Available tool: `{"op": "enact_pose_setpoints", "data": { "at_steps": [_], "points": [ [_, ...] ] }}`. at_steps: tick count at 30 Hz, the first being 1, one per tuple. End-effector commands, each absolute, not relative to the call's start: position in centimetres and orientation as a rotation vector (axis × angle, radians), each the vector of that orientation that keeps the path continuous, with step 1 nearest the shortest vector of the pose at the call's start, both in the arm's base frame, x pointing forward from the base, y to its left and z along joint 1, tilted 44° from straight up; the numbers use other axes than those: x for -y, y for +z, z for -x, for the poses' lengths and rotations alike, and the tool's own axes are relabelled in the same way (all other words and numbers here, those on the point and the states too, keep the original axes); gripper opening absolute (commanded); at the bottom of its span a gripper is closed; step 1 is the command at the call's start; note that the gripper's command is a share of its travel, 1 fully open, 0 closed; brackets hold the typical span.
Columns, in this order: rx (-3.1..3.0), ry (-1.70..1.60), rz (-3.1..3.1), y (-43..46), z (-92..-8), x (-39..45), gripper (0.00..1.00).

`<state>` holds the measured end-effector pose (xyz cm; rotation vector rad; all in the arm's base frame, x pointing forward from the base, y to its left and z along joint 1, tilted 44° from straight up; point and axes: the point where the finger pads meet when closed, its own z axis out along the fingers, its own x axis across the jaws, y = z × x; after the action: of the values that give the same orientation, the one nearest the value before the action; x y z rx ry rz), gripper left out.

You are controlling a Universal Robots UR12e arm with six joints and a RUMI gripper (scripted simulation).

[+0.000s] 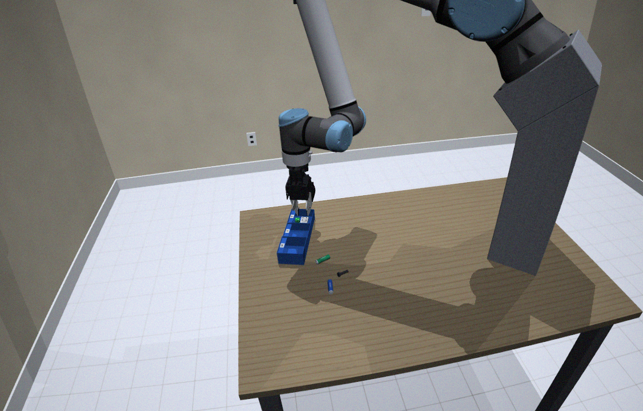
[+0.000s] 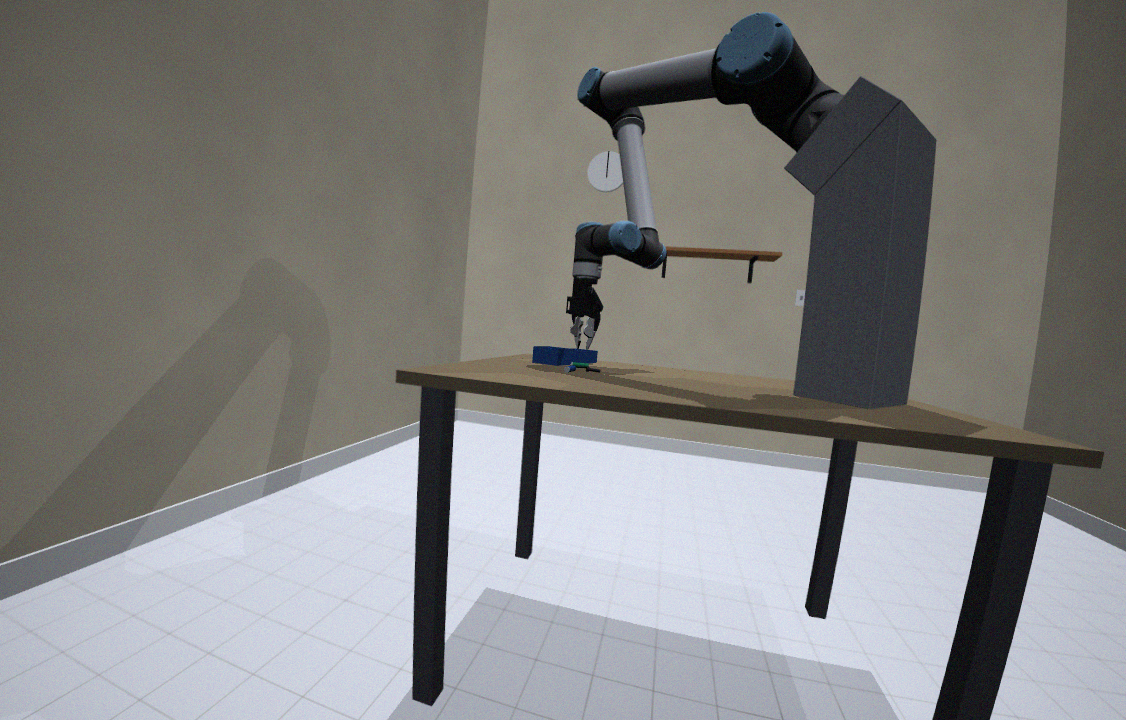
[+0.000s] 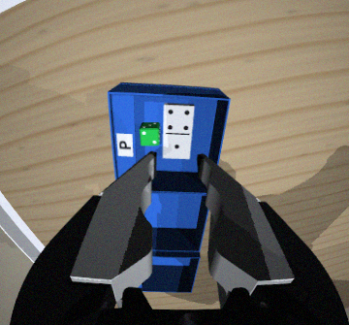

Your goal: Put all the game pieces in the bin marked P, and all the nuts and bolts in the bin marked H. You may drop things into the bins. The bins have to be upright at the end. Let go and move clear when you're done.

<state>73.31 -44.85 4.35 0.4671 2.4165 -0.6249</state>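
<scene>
2 pcs, die [image 1: 297, 220] [image 3: 149, 134] & domino [image 1: 304, 220] [image 3: 178, 131], sit in bin P [image 1: 314, 216] [image 3: 169, 90]; your gripper [image 1: 301, 212] [image 2: 583, 345] [image 3: 176, 154] is apart above, prob. for release. Bolt [image 1: 342, 273] lies beside bins, for H.

the die [image 1: 297, 220] [image 3: 149, 135] is green with white dots, the bin [image 1: 292, 250] [image 2: 547, 355] [image 3: 222, 136] blue

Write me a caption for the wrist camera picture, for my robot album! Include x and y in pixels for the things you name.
A green die [image 1: 297, 220] [image 3: 149, 135] and a white domino [image 1: 304, 219] [image 3: 178, 132] lie in the blue P bin [image 1: 312, 216] [image 3: 206, 121], below the open claw [image 1: 301, 212] [image 3: 176, 154].
</scene>
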Motion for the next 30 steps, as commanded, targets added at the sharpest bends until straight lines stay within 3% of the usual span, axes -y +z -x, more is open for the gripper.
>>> {"op": "enact_pose_setpoints", "data": {
  "at_steps": [1,24,30],
  "points": [
    [-2.416,-0.625,-0.467,4.7,-73.1,44.6,0.19],
    [-2.416,-0.625,-0.467,6.3,-72.1,43.4,0.19],
    [-2.315,-0.520,-0.738,3.3,-71.9,39.4,0.18]
  ]
}}
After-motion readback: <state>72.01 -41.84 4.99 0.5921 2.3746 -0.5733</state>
